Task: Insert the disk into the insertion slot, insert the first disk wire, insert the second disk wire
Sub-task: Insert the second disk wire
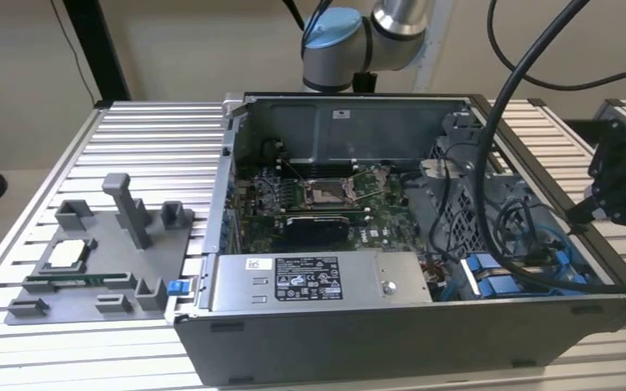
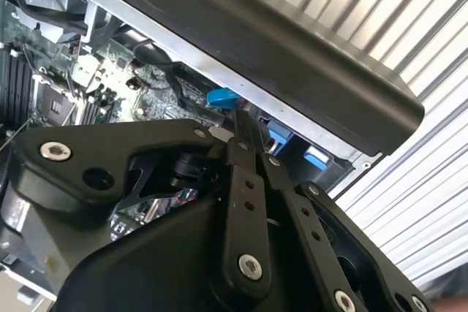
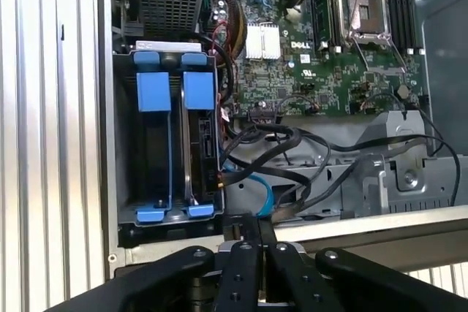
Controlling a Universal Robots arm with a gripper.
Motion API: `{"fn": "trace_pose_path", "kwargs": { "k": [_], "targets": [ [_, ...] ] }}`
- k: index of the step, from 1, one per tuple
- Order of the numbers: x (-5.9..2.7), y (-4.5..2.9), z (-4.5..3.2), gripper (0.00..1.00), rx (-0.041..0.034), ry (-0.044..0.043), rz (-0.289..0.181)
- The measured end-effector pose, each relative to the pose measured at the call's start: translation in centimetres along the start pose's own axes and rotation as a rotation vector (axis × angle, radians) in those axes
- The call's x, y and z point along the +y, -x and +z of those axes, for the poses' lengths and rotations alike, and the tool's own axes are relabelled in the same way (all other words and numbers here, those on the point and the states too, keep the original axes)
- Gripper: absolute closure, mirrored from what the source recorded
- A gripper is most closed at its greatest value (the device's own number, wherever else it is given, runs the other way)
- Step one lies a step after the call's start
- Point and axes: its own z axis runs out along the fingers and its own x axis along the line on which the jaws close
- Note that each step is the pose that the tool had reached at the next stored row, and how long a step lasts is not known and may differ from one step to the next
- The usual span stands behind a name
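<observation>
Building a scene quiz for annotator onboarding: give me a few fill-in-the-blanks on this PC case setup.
1. The gripper hangs by the computer case edge on the exterior view's ___.
2. The insertion slot has plastic clips coloured ___.
3. The grey fixture lies on the exterior view's ___ of the case.
Missing words: right; blue; left.

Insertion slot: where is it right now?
In the exterior view, the insertion slot sits low on the exterior view's right inside the computer case, beside the stickered grey metal box.
</observation>
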Motion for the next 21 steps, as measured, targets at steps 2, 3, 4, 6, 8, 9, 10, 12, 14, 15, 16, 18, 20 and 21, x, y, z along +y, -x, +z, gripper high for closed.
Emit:
{"fn": "trace_pose_path", "kwargs": {
  "k": [2,3,4,6,8,9,10,12,14,15,16,18,20,21],
  "targets": [
    [0.0,-0.03,-0.01,1.0,-0.0059,0.0006,-0.001],
    [0.0,-0.03,-0.01,1.0,-0.0075,0.0007,-0.001],
    [0.0,-0.02,-0.01,1.0,-0.0079,0.0007,-0.001],
    [0.0,-0.02,-0.01,0.0,-0.0085,0.0008,-0.001],
    [0.0,-0.03,-0.02,0.0,-0.0088,0.0008,-0.001],
    [0.01,-0.02,-0.08,0.0,-0.0088,0.0008,-0.001],
    [0.03,0.02,-0.21,0.0,-0.009,0.0008,-0.001],
    [0.11,0.14,-0.69,0.0,-0.0097,0.0013,-0.001],
    [0.21,0.29,-1.31,0.0,-0.0107,0.0016,-0.001],
    [0.24,0.34,-1.49,0.0,-0.0115,0.0017,-0.001],
    [0.25,0.35,-1.59,0.0,-0.012,0.0017,-0.002],
    [0.26,0.3,-1.72,0.0,-0.0119,0.0017,-0.002],
    [0.27,0.17,-1.84,0.0,-0.0119,0.002,-0.003],
    [0.27,0.11,-1.9,0.0,-0.0113,0.0021,-0.004]
  ]
}}
